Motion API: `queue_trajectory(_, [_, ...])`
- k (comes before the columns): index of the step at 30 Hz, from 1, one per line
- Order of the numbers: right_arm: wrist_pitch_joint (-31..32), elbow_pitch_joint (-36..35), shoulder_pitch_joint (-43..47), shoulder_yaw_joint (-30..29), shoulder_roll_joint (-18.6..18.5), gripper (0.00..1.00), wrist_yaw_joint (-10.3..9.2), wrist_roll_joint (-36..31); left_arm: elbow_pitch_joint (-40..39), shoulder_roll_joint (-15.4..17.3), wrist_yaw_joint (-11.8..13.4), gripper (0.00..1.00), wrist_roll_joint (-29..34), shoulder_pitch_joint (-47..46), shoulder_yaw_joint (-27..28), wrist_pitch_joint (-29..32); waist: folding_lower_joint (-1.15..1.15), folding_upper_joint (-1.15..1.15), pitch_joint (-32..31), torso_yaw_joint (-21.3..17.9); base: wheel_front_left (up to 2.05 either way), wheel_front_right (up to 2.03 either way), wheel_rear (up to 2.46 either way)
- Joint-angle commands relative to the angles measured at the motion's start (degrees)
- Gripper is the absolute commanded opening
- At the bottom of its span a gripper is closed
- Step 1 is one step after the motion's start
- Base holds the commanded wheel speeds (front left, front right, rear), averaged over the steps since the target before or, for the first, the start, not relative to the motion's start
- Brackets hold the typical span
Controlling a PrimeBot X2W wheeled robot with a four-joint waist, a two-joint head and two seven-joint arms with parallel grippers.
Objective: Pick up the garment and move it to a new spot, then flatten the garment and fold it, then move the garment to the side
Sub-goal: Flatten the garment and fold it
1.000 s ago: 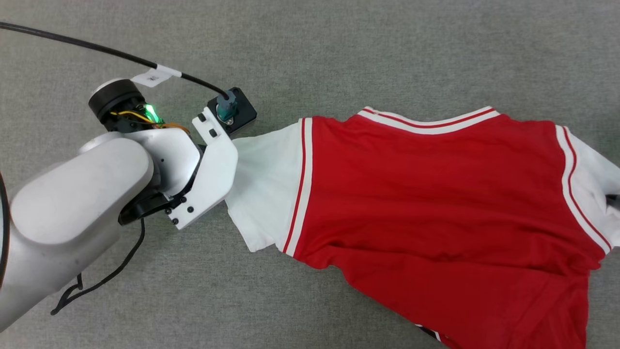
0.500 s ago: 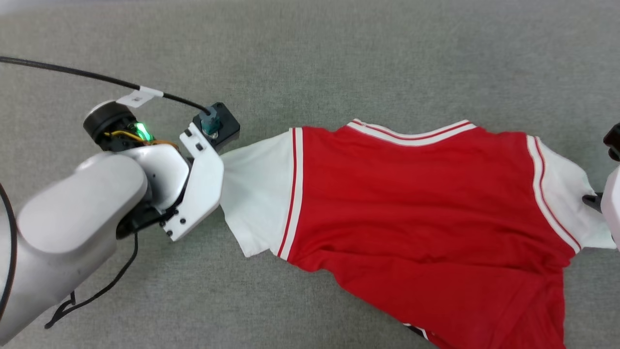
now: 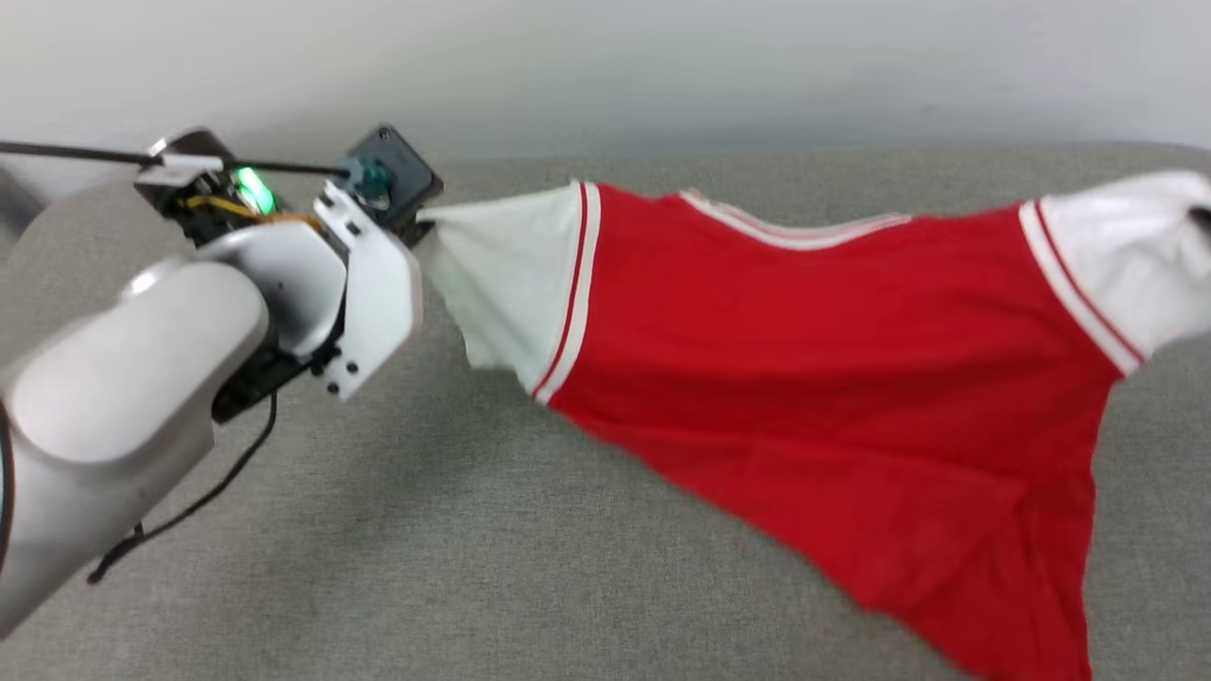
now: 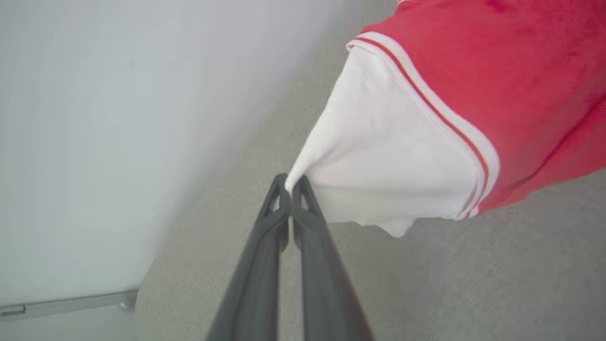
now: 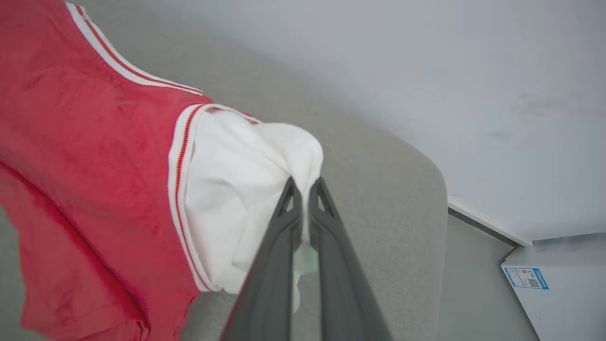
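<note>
**Over the grey felt-covered table [image 3: 378,530], pale wall [image 3: 662,57] behind: lift under way**

A second ago the red jersey T-shirt with white striped-trim sleeves [image 3: 833,378] lay stretched on the felt. Now it hangs in the air between both arms, its hem sagging toward the table. The left gripper [image 4: 289,182] is pinched tight on the tip of one white sleeve, and the right gripper [image 5: 305,187] is clamped on the other. The head camera has tilted up too. My read: pick-up done, carry to a new spot beginning.

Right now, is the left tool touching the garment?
Touching. The left wrist view shows the left tool shut on the garment at its white sleeve tip.
</note>
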Motion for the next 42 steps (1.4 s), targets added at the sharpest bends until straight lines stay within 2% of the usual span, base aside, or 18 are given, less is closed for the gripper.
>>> queue_trajectory(1, [-1.63, -0.47, -2.67, -1.03, -0.21, 0.00, -0.04, -0.19, 0.00, -0.39, 0.95, 0.00, 0.75, -2.00, 1.37, -1.50, 0.00, 0.00, -1.08, 0.29, 0.00, 0.00, 0.00])
queue_trajectory(6, [-3.83, -0.80, -9.16, -2.18, 0.32, 0.00, -0.04, -3.40, 0.44, -0.93, 1.91, 0.00, 2.38, -7.94, 4.67, -4.51, 0.00, 0.00, -0.86, 0.72, 0.00, 0.00, 0.00])
queue_trajectory(14, [-3.64, 2.09, -22.97, -2.43, 4.03, 0.00, -0.04, -9.07, 5.72, -3.38, 2.98, 0.00, 5.56, -18.27, 8.64, -8.46, 0.00, 0.00, 3.46, 1.21, 0.00, 0.00, 0.00])
queue_trajectory(15, [-3.47, 3.63, -27.45, -2.10, 5.71, 0.00, -0.04, -10.71, 7.98, -4.27, 3.27, 0.00, 6.97, -21.53, 9.45, -9.98, 0.00, 0.00, 5.38, 1.32, 0.00, 0.00, 0.00])
queue_trajectory(16, [-3.47, 3.63, -27.45, -2.10, 5.71, 0.00, -0.04, -10.71, 7.98, -4.27, 3.27, 0.00, 6.97, -21.53, 9.45, -9.98, 0.00, 0.00, 5.38, 1.32, 0.00, 0.00, 0.00])
queue_trajectory(23, [-5.74, 11.63, -43.33, -0.71, 11.44, 0.00, -0.04, -17.45, 15.56, -7.98, 3.85, 0.00, 10.51, -32.92, 12.11, -14.95, 0.00, 0.00, 12.73, 1.88, 0.00, 0.00, 0.00])
queue_trajectory(30, [-9.90, 19.82, -56.26, -0.40, 15.92, 0.00, -0.05, -22.58, 21.70, -9.90, 4.91, 0.00, 12.90, -43.16, 14.44, -18.82, 0.00, 0.00, 17.97, 2.07, 0.00, 0.00, 0.00])
queue_trajectory(37, [-15.48, 27.63, -64.46, -0.12, 19.47, 0.00, -0.05, -25.72, 26.40, -11.70, 4.17, 0.00, 12.86, -48.53, 15.44, -21.36, 0.00, 0.00, 19.47, 2.38, 0.00, 0.00, 0.00])
queue_trajectory(42, [-17.99, 32.10, -66.17, 2.43, 21.26, 0.00, -0.05, -25.30, 29.22, -12.73, 3.03, 0.00, 12.42, -49.27, 15.42, -22.45, 0.00, 0.00, 20.84, 2.30, 0.00, 0.00, 0.00])
